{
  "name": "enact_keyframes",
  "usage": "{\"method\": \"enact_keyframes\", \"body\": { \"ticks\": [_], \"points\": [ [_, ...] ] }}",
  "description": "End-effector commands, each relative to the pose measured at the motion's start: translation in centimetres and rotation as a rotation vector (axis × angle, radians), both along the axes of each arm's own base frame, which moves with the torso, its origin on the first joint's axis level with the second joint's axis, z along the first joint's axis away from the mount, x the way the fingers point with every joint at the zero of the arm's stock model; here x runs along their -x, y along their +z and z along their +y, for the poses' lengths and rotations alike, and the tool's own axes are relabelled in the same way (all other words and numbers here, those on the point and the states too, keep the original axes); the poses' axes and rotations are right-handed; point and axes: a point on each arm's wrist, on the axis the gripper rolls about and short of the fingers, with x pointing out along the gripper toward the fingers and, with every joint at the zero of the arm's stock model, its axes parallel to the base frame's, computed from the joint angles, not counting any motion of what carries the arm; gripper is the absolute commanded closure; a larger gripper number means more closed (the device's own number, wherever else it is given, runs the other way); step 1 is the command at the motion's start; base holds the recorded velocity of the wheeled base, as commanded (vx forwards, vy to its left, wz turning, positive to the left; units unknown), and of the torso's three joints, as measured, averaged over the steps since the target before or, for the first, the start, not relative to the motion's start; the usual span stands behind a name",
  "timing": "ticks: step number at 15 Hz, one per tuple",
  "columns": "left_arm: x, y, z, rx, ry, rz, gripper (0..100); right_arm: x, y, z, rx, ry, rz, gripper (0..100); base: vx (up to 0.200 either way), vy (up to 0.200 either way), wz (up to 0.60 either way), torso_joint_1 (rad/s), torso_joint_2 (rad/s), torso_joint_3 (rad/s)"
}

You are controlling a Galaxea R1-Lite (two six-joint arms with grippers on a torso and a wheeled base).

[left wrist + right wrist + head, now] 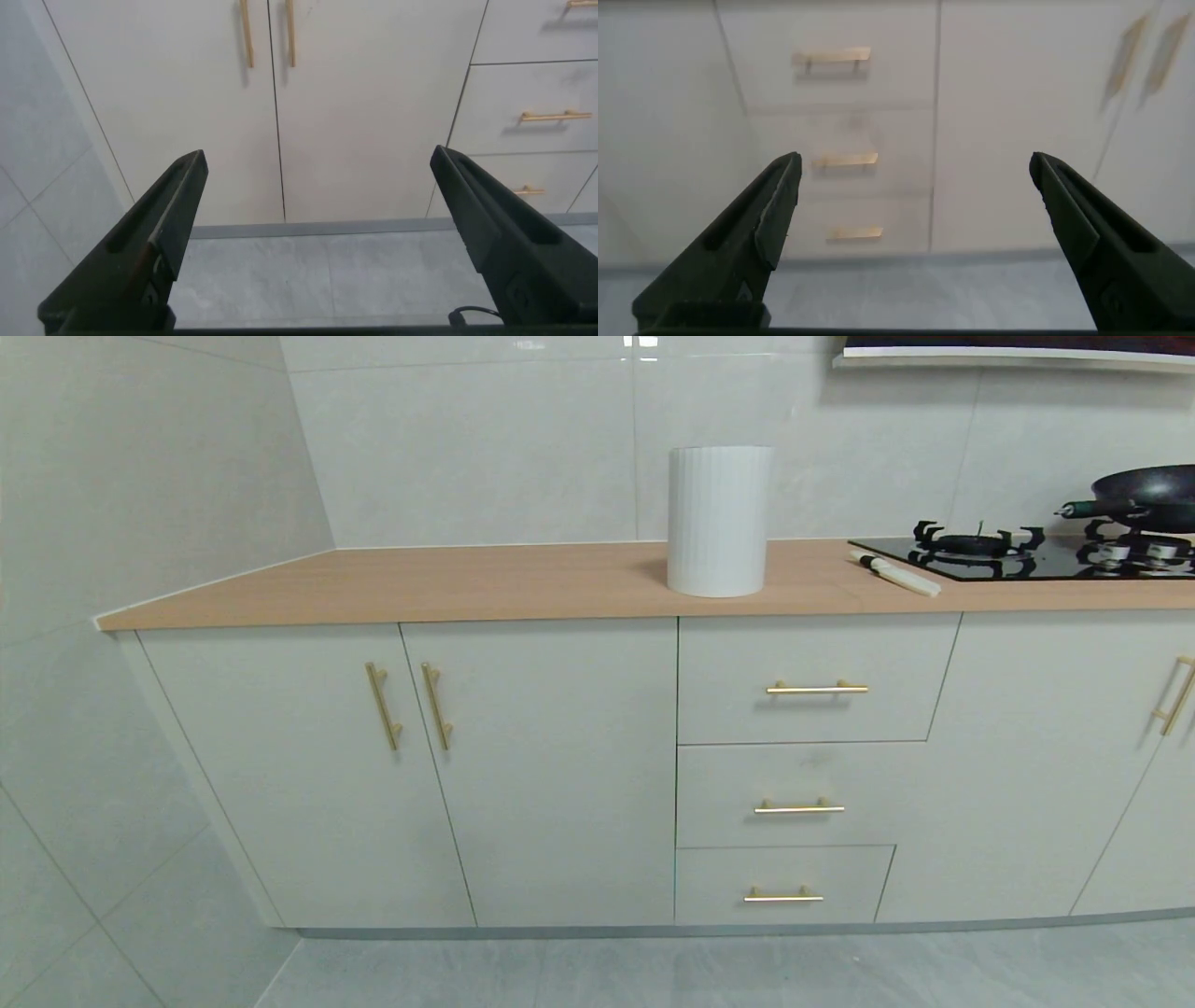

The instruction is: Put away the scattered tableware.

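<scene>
My left gripper (318, 154): two long matte-black fingers (154, 238), wedge-shaped, each tapering to a blunt tip, with a shallow recessed slot along the flank. A thin dark cable loop (472, 315) shows at one finger's base. My right gripper (914, 157): fingers (1092, 243) of identical colour and form.

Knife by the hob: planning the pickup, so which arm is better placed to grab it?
Right, probably. The knife lies right of the holder; the right end effector, open, faces the drawers nearly below it, while the left end effector faces the doors farther left.
</scene>
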Motion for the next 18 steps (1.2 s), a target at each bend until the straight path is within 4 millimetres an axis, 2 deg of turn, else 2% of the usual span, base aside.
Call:
{"method": "enact_keyframes", "body": {
  "ticks": [1, 13, 18],
  "points": [
    [-0.01, -0.02, 0.0, 0.0, 0.0, 0.001, 0, -0.13, -0.46, 0.0, 0.004, 0.001, 0.018, 0, 0.0, 0.0, 0.0, 0.0, 0.0, 0.0],
    [-0.01, -0.02, 0.0, -0.001, 0.0, 0.001, 0, -0.13, -0.48, 0.07, 0.025, 0.032, 0.02, 0, 0.0, 0.0, 0.0, 0.0, 0.0, 0.0],
    [-0.01, -0.02, 0.0, -0.001, 0.0, 0.001, 0, -0.13, -0.48, 0.08, 0.025, 0.035, 0.02, 0, 0.2, 0.0, 0.0, 0.002, 0.0, 0.002]
  ]
}}
